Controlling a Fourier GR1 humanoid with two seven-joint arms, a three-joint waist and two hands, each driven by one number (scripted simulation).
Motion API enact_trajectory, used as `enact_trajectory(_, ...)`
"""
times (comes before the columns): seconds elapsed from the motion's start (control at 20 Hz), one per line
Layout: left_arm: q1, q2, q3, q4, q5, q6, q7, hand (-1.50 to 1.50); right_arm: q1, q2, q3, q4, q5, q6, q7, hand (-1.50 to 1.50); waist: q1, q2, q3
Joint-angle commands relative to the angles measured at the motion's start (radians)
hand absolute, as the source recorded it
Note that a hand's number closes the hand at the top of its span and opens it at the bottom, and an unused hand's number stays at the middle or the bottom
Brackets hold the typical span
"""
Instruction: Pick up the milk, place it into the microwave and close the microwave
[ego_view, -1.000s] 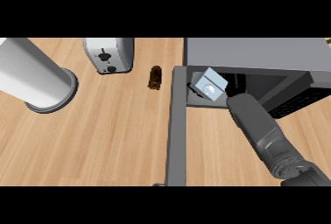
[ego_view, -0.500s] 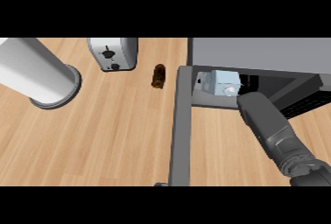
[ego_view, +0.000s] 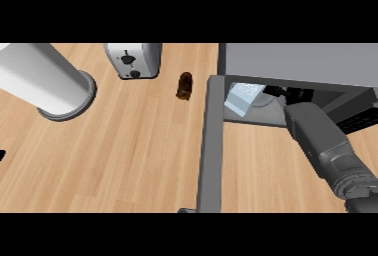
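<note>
The milk carton (ego_view: 244, 97), white and pale blue, stands just inside the open microwave (ego_view: 295, 62) at its left side, leaning a little. My right hand (ego_view: 286, 93) reaches into the cavity right of the carton. Its black fingers lie next to the carton's right edge and are not wrapped round it; the microwave's top hides much of the hand. The grey forearm runs down to the lower right. The microwave door (ego_view: 210, 150) is swung wide open toward me. Only a black sliver of my left hand (ego_view: 2, 155) shows at the left edge.
A silver toaster (ego_view: 133, 60) stands at the back. A small dark bottle (ego_view: 184, 86) lies between it and the microwave door. A large white and grey cylinder (ego_view: 44, 80) stands at the left on the wooden counter (ego_view: 125, 160).
The carton is still in the cavity, left of my right hand. My right forearm has shifted slightly right.
</note>
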Motion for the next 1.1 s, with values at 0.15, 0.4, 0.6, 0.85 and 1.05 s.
enact_trajectory(0.15,-0.032,0.008,-0.007,0.031,0.002,0.002,0.008,-1.50,0.016,0.007,0.027,0.022,0.035,-0.060,-0.006,1.50,0.018,0.007,0.001)
enact_trajectory(0.4,-0.078,0.002,-0.017,0.048,-0.021,0.037,0.016,-1.50,-0.026,-0.013,0.058,0.037,0.067,-0.055,0.038,-1.50,0.022,0.011,0.001)
enact_trajectory(0.6,-0.057,-0.003,-0.014,0.086,-0.057,0.019,-0.029,-1.50,-0.003,0.033,0.052,0.011,0.063,-0.118,0.014,-1.50,0.023,0.007,0.000)
enact_trajectory(0.85,-0.080,0.014,-0.024,0.112,-0.058,0.003,-0.029,-1.50,-0.025,0.063,0.063,0.011,0.078,-0.136,0.038,-1.50,0.026,0.006,-0.001)
enact_trajectory(1.05,-0.097,0.049,0.000,0.121,-0.037,0.003,-0.009,-1.50,-0.029,0.040,0.071,0.015,0.088,-0.074,0.046,-1.50,0.019,0.003,0.000)
